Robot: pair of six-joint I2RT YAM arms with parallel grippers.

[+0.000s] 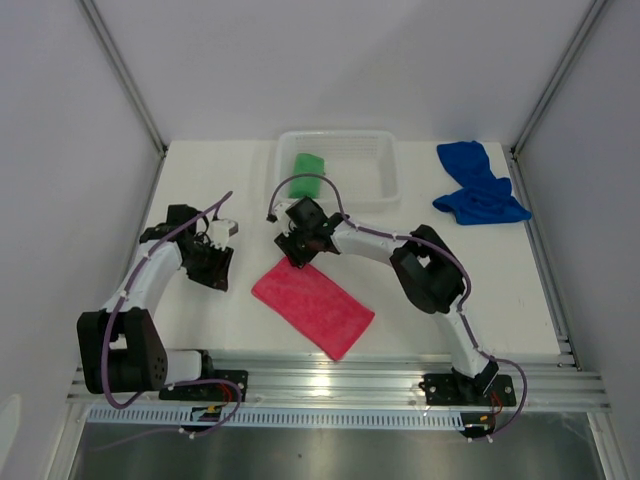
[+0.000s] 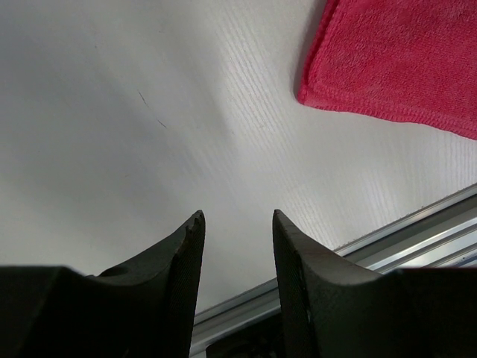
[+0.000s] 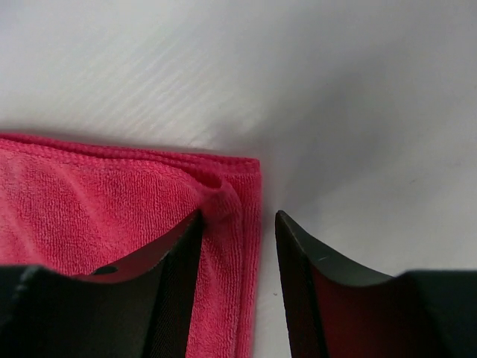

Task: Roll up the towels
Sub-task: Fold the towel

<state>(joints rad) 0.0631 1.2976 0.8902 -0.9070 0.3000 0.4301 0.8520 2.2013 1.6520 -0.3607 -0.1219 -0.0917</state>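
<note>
The pink-red towel [image 1: 312, 305] lies folded flat, slanted across the middle of the table. My right gripper [image 1: 297, 255] hovers at its far-left corner, open. In the right wrist view the right gripper [image 3: 238, 216] straddles the edge of the pink-red towel [image 3: 112, 216], and a small raised pucker sits by its left fingertip. My left gripper [image 1: 215, 268] is open over bare table, left of the towel. In the left wrist view nothing lies between the left gripper [image 2: 237, 216] fingers, and the towel's corner [image 2: 402, 60] shows upper right. The green towel [image 1: 307, 165] sits rolled in the basket. The blue towel [image 1: 480, 185] lies crumpled at far right.
A white slotted basket [image 1: 385, 170] stands at the back centre of the table. A metal rail [image 1: 340, 385] runs along the near edge, also seen low in the left wrist view as the rail [image 2: 417, 231]. Walls close in on both sides.
</note>
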